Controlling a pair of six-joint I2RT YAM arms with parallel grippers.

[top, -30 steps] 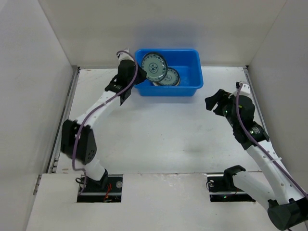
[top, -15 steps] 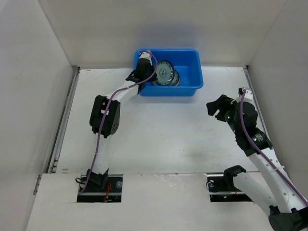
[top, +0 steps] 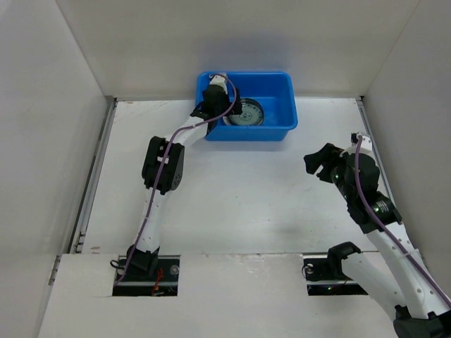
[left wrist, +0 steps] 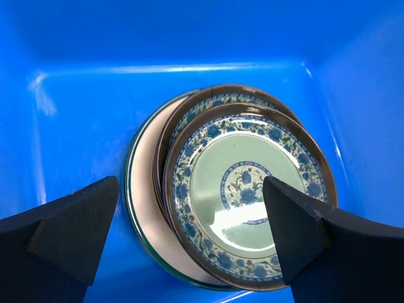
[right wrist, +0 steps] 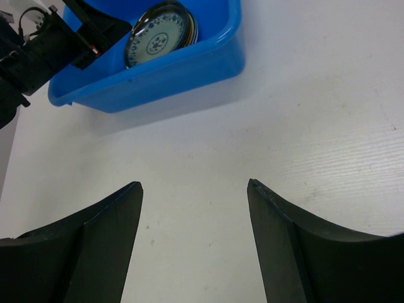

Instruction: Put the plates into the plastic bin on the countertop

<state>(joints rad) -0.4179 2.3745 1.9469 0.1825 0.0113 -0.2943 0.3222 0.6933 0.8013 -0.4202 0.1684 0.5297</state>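
The blue plastic bin (top: 282,77) stands at the back of the white countertop (top: 232,190). A stack of plates (top: 244,113) lies flat inside it. On top is a teal-blue patterned plate (left wrist: 249,189), a second patterned one (left wrist: 227,100) shows under it, and a pale plate (left wrist: 144,189) sticks out at the bottom left. My left gripper (left wrist: 190,183) hovers open just above the stack, holding nothing; from above it (top: 224,104) is inside the bin's left half. My right gripper (top: 318,160) is open and empty over bare countertop (right wrist: 194,186), well right of the bin (right wrist: 158,76).
White walls close in the countertop on the left, back and right. A metal rail (top: 91,183) runs along the left edge. My left arm (top: 163,163) stretches across the left half up to the bin. Both arm bases sit at the near edge.
My left gripper carried the tilted patterned plate down into the bin and opened; the plate now lies flat on the stack. My right arm drifted slightly nearer.
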